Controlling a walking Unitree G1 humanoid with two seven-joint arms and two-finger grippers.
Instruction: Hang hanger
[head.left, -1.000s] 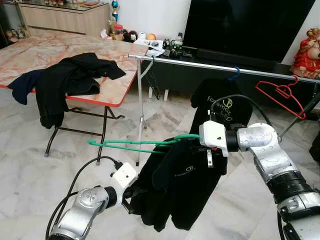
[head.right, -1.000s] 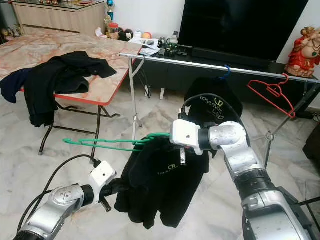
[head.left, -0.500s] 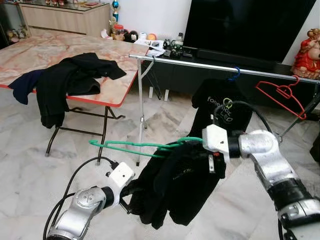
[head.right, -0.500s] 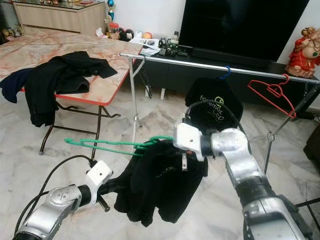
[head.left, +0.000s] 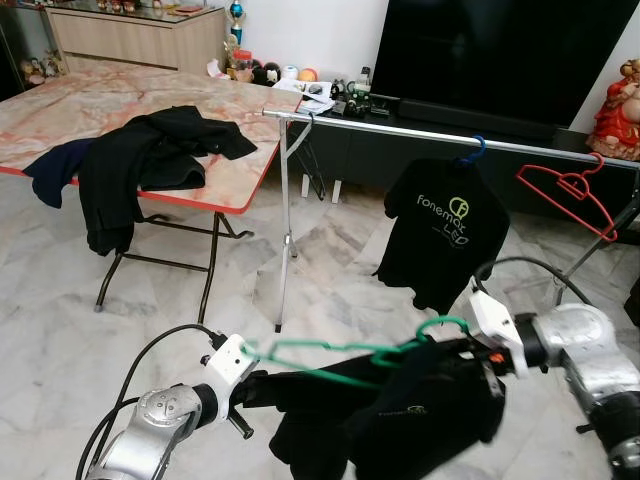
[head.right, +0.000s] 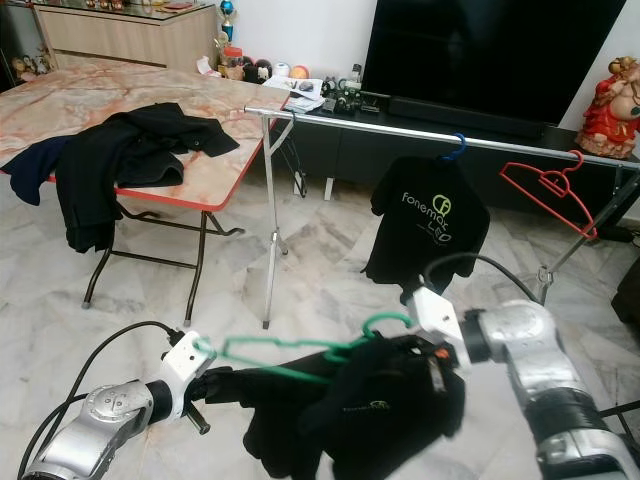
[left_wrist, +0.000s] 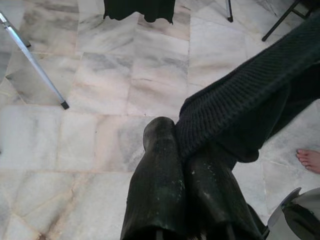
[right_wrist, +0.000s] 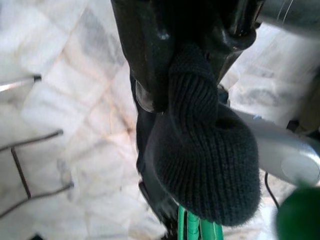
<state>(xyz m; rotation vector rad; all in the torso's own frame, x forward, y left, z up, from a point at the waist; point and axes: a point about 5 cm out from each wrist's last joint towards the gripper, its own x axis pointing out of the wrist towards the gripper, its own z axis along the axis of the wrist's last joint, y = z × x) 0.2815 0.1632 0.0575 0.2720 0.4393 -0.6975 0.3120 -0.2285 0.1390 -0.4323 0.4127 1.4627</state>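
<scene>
Green hanger (head.left: 330, 358) carrying black shirt (head.left: 420, 420), the shirt's cloth pinched between both grippers' jaws.

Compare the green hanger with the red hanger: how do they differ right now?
The green hanger is off the rail, low between the left claw and right claw; the red hanger hangs on the rail. The green hanger carries a black shirt; the red hanger is bare. The green hanger lies nearly level; the red hanger is tilted. Both look like thin plastic hangers.
</scene>
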